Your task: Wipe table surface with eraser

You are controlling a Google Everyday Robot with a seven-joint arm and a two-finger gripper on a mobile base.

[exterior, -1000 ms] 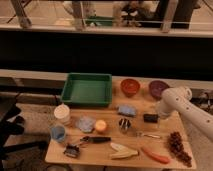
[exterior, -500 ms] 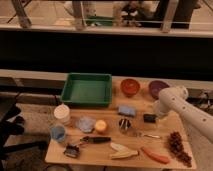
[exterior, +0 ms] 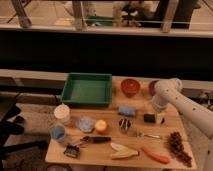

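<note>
The eraser (exterior: 149, 118) lay on the table surface (exterior: 109, 114) just beside the gripper (exterior: 158, 118), on its side toward the metal cup (exterior: 125, 123), unmoved from a second before; wiping had likely not begun. The white arm (exterior: 167, 90) bent down steeply over it. Whether the gripper held it, I could not tell.

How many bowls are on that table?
2. An orange-red bowl sits at the back, right of the green tray; a darker bowl is beside it, partly hidden by the robot arm. The gripper is beside the black eraser.
</note>
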